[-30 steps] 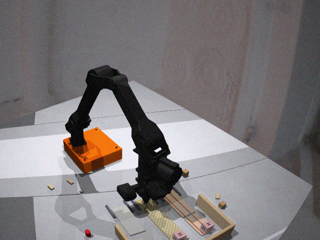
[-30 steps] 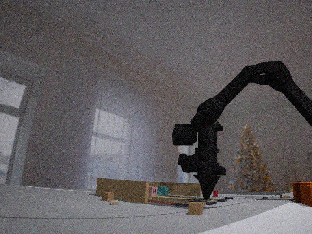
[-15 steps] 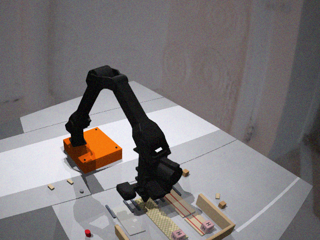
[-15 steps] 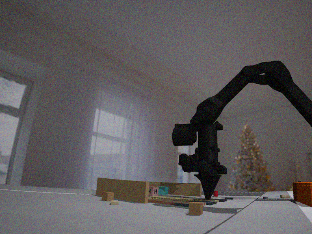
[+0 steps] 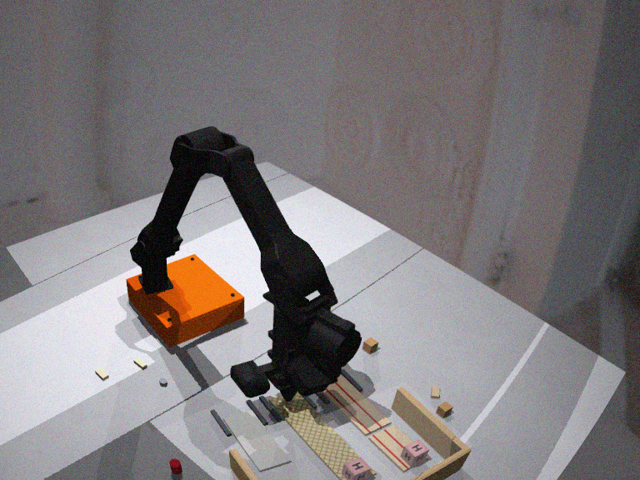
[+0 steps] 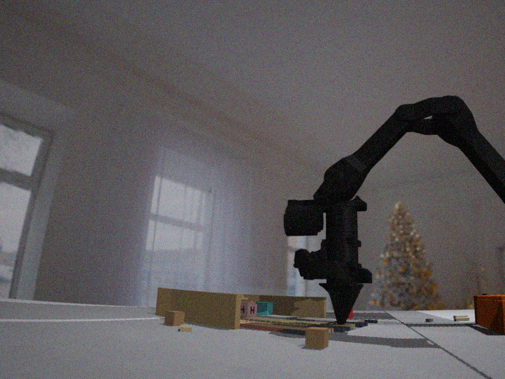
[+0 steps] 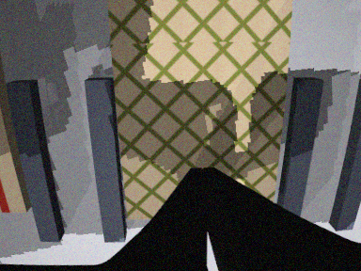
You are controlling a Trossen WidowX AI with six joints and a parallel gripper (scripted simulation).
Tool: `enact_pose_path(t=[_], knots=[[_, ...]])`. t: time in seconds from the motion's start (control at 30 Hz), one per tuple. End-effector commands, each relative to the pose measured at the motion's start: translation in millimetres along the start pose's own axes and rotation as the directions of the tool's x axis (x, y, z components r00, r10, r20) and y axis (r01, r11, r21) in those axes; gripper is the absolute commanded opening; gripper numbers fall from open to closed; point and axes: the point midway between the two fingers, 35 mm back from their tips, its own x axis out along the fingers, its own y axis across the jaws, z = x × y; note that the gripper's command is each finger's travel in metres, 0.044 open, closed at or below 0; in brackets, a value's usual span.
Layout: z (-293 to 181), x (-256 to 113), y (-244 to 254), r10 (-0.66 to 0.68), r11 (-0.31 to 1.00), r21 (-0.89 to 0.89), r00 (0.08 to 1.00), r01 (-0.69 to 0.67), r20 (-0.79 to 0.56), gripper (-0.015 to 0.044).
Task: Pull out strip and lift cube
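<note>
My gripper (image 5: pixel 289 397) (image 6: pixel 341 323) (image 7: pixel 201 180) is shut, with nothing seen in it. Its tips point down at the near end of the lattice-patterned strip (image 5: pixel 322 439) (image 7: pixel 202 56), on it or just above. That strip runs unbroken where it shows. A pink cube (image 5: pixel 357 468) marked H sits on its far part. A red-lined strip (image 5: pixel 357 405) (image 7: pixel 19 198) lies beside it; a gap parts it from a second red-lined piece (image 5: pixel 387 445), which bears another pink H cube (image 5: pixel 415 452). A pale grey strip (image 5: pixel 263 452) lies on the other side.
Dark rails (image 5: pixel 221 422) (image 7: pixel 101 160) flank the strips' near ends. A wooden wall (image 5: pixel 428 421) (image 6: pixel 199 308) stands round the far part. A teal block (image 6: pixel 265 308) shows inside it. Small brown cubes (image 5: pixel 370 345) (image 6: pixel 316 337) and a red cylinder (image 5: pixel 175 466) lie outside.
</note>
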Motion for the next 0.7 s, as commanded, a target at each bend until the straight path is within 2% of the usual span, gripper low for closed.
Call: enact_pose_path(t=[0.0, 0.67], knots=[[-7.7, 1.9, 0.4, 0.002, 1.0, 0.002, 1.0, -0.002, -0.005, 0.0], [-39.1, 5.6, 0.9, 0.002, 1.0, 0.002, 1.0, -0.002, -0.008, 0.0]])
